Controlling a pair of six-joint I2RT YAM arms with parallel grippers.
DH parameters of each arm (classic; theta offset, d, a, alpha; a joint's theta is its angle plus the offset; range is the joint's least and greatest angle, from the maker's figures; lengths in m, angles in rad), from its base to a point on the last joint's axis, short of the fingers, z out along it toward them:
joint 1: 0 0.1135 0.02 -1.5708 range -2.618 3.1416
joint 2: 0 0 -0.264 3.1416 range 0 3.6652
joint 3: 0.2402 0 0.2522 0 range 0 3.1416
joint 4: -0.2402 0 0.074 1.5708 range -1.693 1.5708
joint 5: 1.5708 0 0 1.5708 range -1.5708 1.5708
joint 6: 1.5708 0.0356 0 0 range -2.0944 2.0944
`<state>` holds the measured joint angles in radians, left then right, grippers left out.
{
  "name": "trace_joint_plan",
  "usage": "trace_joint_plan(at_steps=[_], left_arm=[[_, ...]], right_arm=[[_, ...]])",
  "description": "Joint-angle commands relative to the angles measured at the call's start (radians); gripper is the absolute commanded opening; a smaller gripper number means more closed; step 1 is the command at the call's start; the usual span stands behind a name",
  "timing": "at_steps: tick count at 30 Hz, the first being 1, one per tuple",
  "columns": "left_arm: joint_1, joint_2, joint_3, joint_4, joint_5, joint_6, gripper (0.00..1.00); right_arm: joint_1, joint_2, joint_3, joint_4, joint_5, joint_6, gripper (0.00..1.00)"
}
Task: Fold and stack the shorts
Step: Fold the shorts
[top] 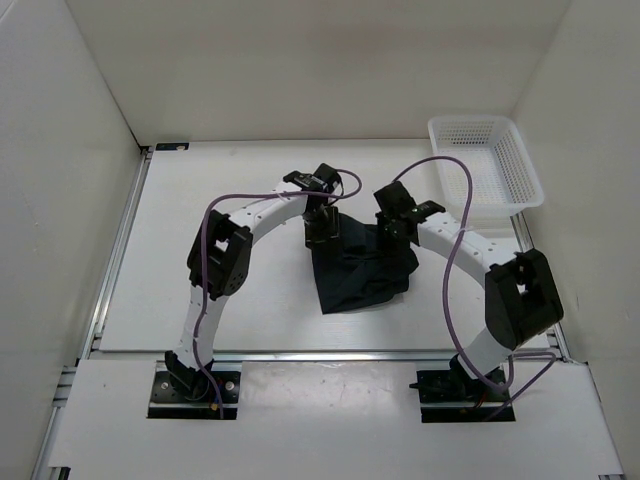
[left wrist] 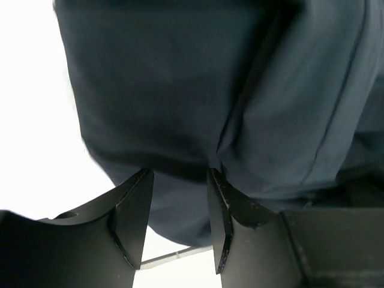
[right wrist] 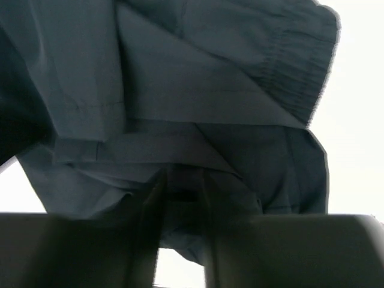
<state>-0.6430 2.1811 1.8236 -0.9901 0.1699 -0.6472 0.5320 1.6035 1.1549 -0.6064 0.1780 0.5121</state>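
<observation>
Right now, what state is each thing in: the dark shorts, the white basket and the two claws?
shorts: rumpled and loosely folded over, lying on the table.
basket: upright, empty, at the far right corner.
left gripper: fingers slightly apart at the shorts' edge; I cannot tell whether it grips.
right gripper: fingers slightly apart just above the shorts.

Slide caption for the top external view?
Left tool and right tool at the far edge of the crumpled dark shorts; white basket sits far right.
</observation>
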Motion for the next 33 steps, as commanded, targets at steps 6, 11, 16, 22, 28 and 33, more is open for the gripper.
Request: trace_joint_plan(at_steps=[6,11,16,22,28,33], left_arm=[[0.035,0.13,0.111,0.033,0.103,0.018,0.51],[0.071,0.18,0.121,0.033,0.126,0.037,0.47],[0.08,0.154,0.121,0.033,0.117,0.037,0.47],[0.08,0.12,0.121,0.033,0.117,0.046,0.47],[0.08,0.089,0.112,0.024,0.117,0.046,0.47],[0.089,0.089,0.103,0.024,0.106,0.046,0.47]], right_arm=[[0.037,-0.248,-0.193,0.056,-0.054,0.043,0.0],[0.057,-0.421,-0.311,-0.01,-0.043,0.025,0.0],[0.075,-0.51,-0.391,-0.058,-0.089,0.014,0.0],[0.085,-0.531,-0.307,-0.081,-0.008,0.068,0.19],[0.085,-0.349,-0.123,-0.059,0.015,0.059,0.7],[0.105,-0.139,-0.078,0.042,0.025,0.034,0.7]])
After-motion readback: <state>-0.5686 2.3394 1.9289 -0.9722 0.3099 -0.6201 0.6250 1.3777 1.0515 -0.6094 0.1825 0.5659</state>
